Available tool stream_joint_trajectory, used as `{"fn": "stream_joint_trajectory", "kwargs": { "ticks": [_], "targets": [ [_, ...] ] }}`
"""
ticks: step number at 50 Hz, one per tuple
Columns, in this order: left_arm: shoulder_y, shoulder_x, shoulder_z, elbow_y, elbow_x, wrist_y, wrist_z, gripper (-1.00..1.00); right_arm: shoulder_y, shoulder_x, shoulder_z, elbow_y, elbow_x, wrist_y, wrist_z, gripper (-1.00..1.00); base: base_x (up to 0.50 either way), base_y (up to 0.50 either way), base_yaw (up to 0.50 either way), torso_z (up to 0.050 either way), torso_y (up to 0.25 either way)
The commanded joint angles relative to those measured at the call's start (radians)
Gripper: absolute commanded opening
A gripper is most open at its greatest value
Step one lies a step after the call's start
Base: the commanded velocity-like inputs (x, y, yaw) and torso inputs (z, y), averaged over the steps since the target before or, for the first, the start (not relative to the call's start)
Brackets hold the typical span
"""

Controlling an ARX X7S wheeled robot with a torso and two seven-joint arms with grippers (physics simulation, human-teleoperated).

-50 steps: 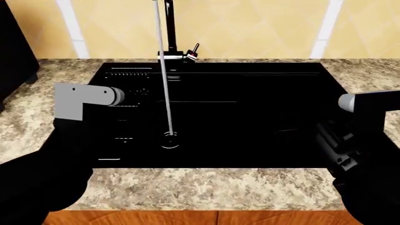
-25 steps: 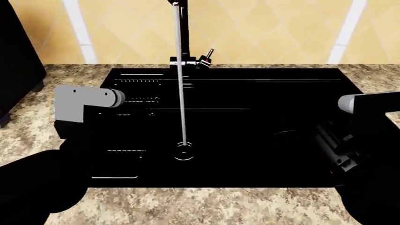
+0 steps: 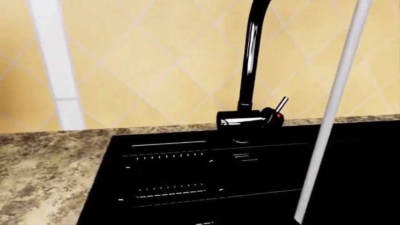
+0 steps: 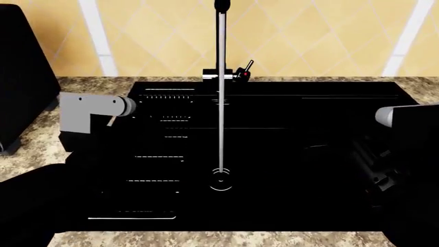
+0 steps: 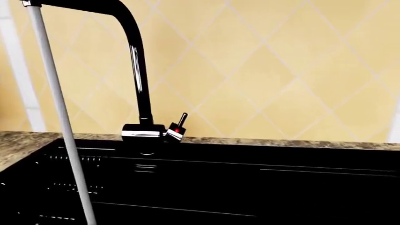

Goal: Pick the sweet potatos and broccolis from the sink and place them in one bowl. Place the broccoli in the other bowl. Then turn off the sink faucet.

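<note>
No sweet potato, broccoli or bowl shows in any view. The black sink [image 4: 322, 108] fills the head view. Its black faucet [image 4: 219, 75] stands at the back rim, with a lever handle [image 4: 245, 69] marked by a red dot. Water [image 4: 221, 128] runs straight down onto the drain [image 4: 220, 183]. The faucet [image 3: 248, 70] and water [image 3: 331, 122] show in the left wrist view, and the faucet [image 5: 141, 84] and handle [image 5: 179, 124] in the right wrist view. My left arm [image 4: 89, 110] and right arm [image 4: 404, 116] hang over the sink's two sides. Their grippers are black against the black basin.
Speckled granite counter [image 4: 41, 139] surrounds the sink. A tall black object [image 4: 20, 77] stands on the counter at the far left. A yellow tiled wall [image 4: 309, 36] rises behind the faucet. A ribbed drain rack pattern [image 4: 161, 134] marks the sink's left part.
The head view has moved closer over the sink: faucet and drain shifted right and down in the picture, and the counter's front edge has nearly left view. Both arms keep their places.
</note>
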Motion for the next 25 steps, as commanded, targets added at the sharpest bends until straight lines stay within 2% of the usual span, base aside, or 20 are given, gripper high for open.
{"fn": "stream_joint_trajectory", "kwargs": {
  "ticks": [1,25],
  "targets": [
    [0.006,0.004,0.004,-0.006,0.004,0.005,0.011,1.0,-0.015,0.0,0.014,-0.002,0.012,-0.004,0.019,1.0,0.0,0.0,0.0,0.0,0.0],
    [0.0,0.007,0.005,-0.003,-0.006,-0.001,0.01,1.0,0.033,0.004,-0.027,-0.002,0.053,0.063,0.04,1.0,0.0,0.0,0.0,0.0,0.0]
  ]
}}
